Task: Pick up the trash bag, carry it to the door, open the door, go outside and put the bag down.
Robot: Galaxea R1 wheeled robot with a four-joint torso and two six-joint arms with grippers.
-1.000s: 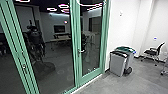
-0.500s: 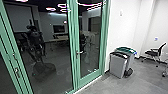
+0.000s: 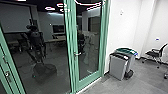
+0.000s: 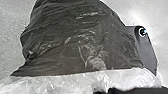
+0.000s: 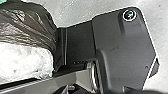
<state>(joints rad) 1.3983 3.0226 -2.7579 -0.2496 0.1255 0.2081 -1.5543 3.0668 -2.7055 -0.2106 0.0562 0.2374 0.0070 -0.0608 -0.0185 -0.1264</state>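
A dark trash bag (image 4: 75, 42) with a whitish translucent plastic part below it looms large in the left wrist view. The same bag (image 5: 27, 25) shows beside the robot's dark base plate in the right wrist view. How the bag is held cannot be made out. In the head view, a green-framed glass door (image 3: 88, 45) stands shut, with a lever handle (image 3: 78, 54) on its left side.
Two bins, a grey one (image 3: 118, 67) and one with a green lid (image 3: 126, 50), stand by the white wall right of the door. An office chair (image 3: 155, 53) is farther right. The large glass panel (image 3: 50, 62) shows a dark robot-like reflection.
The head view has shifted a little, with the door frame farther left and the handle slightly lower. The door remains shut.
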